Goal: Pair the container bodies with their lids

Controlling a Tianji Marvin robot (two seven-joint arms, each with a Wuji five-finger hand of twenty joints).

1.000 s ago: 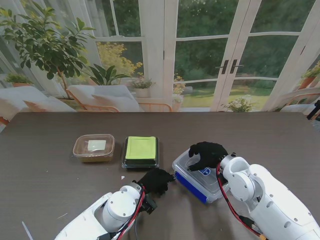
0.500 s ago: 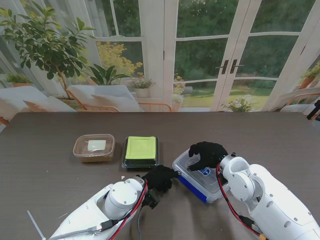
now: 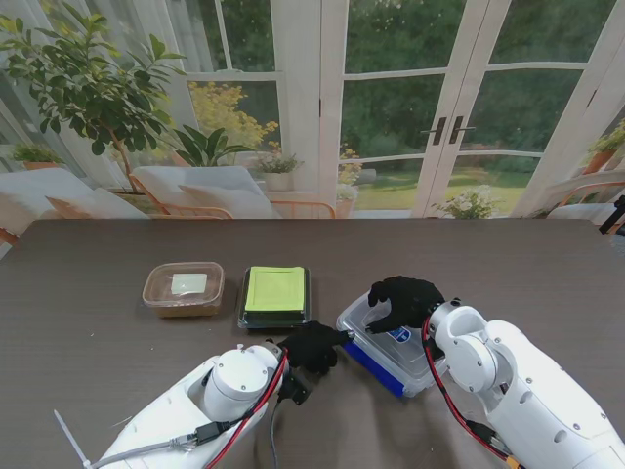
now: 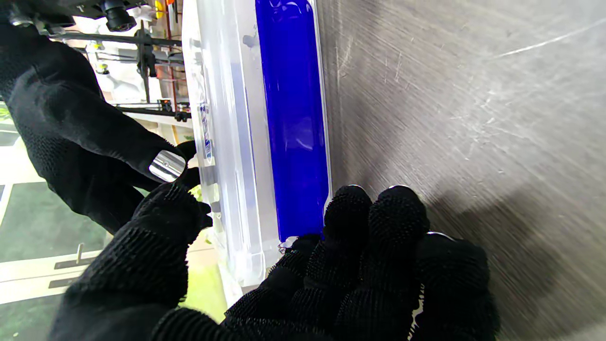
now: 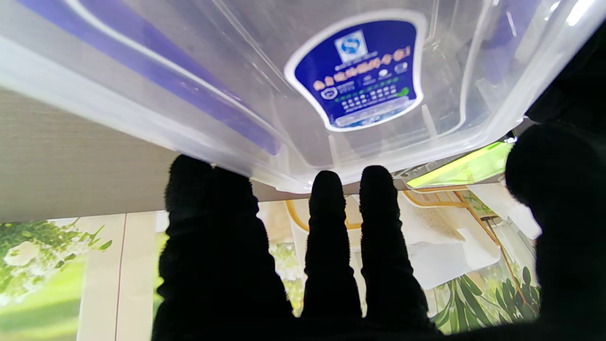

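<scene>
Clear container (image 3: 391, 342) w/ blue side clip and blue label, on desk (image 3: 98, 342) right of centre. Right hand (image 3: 402, 301) fingers curled at edge of lid; left hand (image 3: 312, 347) fingers curled at its corner, touching.

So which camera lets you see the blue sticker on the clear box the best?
The right wrist view: the blue sticker fills much of the picture, with its white edge and tiny print plain to see. In the stand view it is only a small blue patch beside the right hand. The left wrist view shows just a thin edge-on strip of it.
</scene>
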